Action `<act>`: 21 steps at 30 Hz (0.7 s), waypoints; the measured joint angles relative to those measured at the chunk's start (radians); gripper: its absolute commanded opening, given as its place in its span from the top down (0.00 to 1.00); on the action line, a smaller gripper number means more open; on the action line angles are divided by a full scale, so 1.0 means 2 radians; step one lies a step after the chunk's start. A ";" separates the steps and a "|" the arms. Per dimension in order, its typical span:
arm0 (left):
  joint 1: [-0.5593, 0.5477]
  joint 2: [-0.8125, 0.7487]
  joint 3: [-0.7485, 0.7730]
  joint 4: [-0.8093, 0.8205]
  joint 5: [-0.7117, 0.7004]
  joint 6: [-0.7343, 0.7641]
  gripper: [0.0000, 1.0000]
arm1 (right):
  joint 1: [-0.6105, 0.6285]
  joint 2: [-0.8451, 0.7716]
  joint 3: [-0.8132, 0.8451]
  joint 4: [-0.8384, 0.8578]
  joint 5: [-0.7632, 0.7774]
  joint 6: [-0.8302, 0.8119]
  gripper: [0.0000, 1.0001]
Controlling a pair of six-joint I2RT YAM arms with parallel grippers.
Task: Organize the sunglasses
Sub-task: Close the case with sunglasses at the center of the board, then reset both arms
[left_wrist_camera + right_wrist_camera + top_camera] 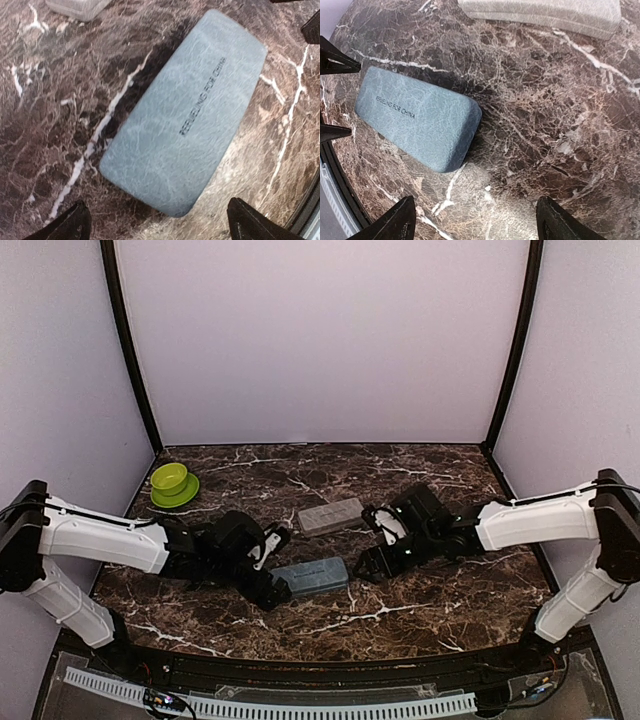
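Observation:
No sunglasses show in any view. A closed blue-grey case [310, 576] [190, 115] [417, 117] lies flat on the marble table, printed side up. My left gripper [276, 568] [160, 222] stands open just off the case's left end, its fingers wide apart and touching nothing. My right gripper [372, 540] [475, 220] is open too, hovering over bare table to the right of the case with nothing between its fingers. A closed grey case [331, 515] [545, 12] lies farther back, between the two arms.
A green bowl on a green saucer [173, 483] sits at the back left of the table. The left arm's dark fingertips [335, 57] poke into the left edge of the right wrist view. Walls enclose the table on three sides.

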 measured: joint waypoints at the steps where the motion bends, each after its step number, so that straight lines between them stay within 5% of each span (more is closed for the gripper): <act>1: 0.000 0.000 -0.008 0.000 -0.001 -0.005 0.04 | 0.000 0.004 0.000 0.000 -0.002 0.000 0.17; 21: 0.000 0.060 -0.009 0.036 -0.035 -0.013 0.28 | 0.039 0.130 0.076 0.003 0.002 -0.040 0.48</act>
